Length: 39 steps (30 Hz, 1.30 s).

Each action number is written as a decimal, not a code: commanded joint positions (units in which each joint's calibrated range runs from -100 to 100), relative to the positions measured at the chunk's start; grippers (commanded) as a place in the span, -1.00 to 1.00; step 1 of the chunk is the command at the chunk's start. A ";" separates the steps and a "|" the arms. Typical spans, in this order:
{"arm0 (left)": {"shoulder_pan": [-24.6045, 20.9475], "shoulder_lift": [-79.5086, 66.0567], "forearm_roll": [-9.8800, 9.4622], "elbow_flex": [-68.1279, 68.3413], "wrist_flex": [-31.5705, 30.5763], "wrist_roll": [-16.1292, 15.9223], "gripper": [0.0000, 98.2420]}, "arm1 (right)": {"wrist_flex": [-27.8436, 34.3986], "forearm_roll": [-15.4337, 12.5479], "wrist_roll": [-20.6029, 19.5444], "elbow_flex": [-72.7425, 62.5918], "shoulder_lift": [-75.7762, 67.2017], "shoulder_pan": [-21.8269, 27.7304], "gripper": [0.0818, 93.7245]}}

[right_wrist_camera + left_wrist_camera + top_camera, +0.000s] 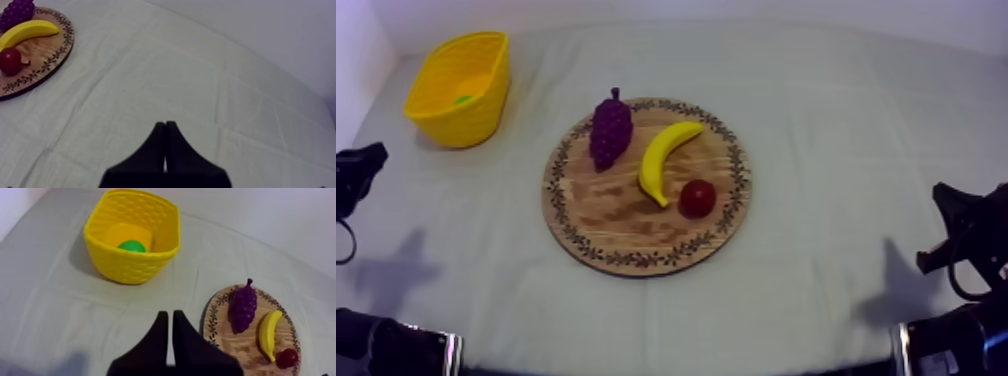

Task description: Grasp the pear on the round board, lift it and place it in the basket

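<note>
The green pear [462,100] lies inside the yellow basket [461,128] at the far left of the table; in the left wrist view the pear [131,246] rests low against the basket [130,267] floor. The round wooden board [616,215] in the middle holds a bunch of grapes [610,128], a banana [664,158] and a small red fruit [697,197]. My left gripper [376,155] is raised at the left edge, shut and holding nothing [169,314]. My right gripper [942,192] rests at the right edge, also shut on nothing [165,124].
Bare cloth lies between the basket and the board [225,333]. Beside my right gripper the board [45,60] edge shows with the banana [27,31], the red fruit [10,60] and the grapes [17,10].
</note>
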 commanded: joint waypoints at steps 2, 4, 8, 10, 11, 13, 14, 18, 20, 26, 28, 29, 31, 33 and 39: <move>0.17 -6.75 0.06 6.23 -3.11 -1.93 -1.00 | -0.01 -0.01 -0.01 -0.02 -0.03 0.00 -1.00; 0.27 -9.69 0.07 10.54 -6.43 -2.04 -1.00 | -0.01 -0.01 -0.01 -0.02 -0.03 0.00 -1.00; -0.06 -15.53 -0.13 18.55 -10.53 -1.28 -1.00 | -0.01 -0.01 -0.01 -0.02 -0.03 0.00 -1.00; -0.15 -17.99 -1.54 21.10 -10.62 0.17 -1.00 | -0.01 -0.01 -0.02 -0.02 -0.03 -0.02 -1.00; -0.08 -18.95 -2.13 21.78 -10.39 0.59 -1.00 | -0.01 -0.01 -0.03 -0.02 -0.03 -0.02 -1.00; 0.06 -20.72 -3.06 22.60 -9.93 1.22 -1.00 | -0.01 -0.01 0.00 -0.02 -0.03 -0.05 -1.00; 0.17 -21.67 -3.89 22.77 -9.23 1.95 -1.00 | -0.01 -0.01 0.00 -0.02 -0.03 -0.06 -1.00; 0.36 -24.08 -6.48 22.53 -5.88 3.71 -1.00 | -0.01 -0.01 0.01 -0.02 -0.03 -0.07 -1.00; 0.36 -24.46 -7.02 22.28 -4.69 4.65 -1.00 | -0.01 -0.01 0.00 -0.02 -0.03 -0.07 -1.00; 0.55 -24.79 -7.86 24.09 -8.54 6.40 -1.00 | -0.01 -0.01 0.00 -0.02 -0.03 -0.08 -1.00; 0.56 -24.81 -8.00 24.64 -10.16 6.46 -1.00 | -0.01 -0.01 0.02 -0.02 -0.03 -0.08 -1.00; 0.57 -24.82 -8.04 24.80 -10.63 6.48 -1.00 | -0.01 -0.01 0.02 -0.02 -0.03 -0.08 -1.00; 0.58 -24.83 -8.09 24.99 -11.19 6.55 -1.00 | -0.01 -0.01 0.02 -0.02 -0.03 -0.08 -1.00; 0.58 -24.83 -8.12 25.08 -11.46 6.63 -1.00 | -0.01 -0.01 0.03 -0.02 -0.03 -0.08 -1.00; 0.58 -24.84 -8.14 25.16 -11.69 6.67 -1.00 | -0.01 -0.01 -0.01 -0.02 -0.03 -0.08 -1.00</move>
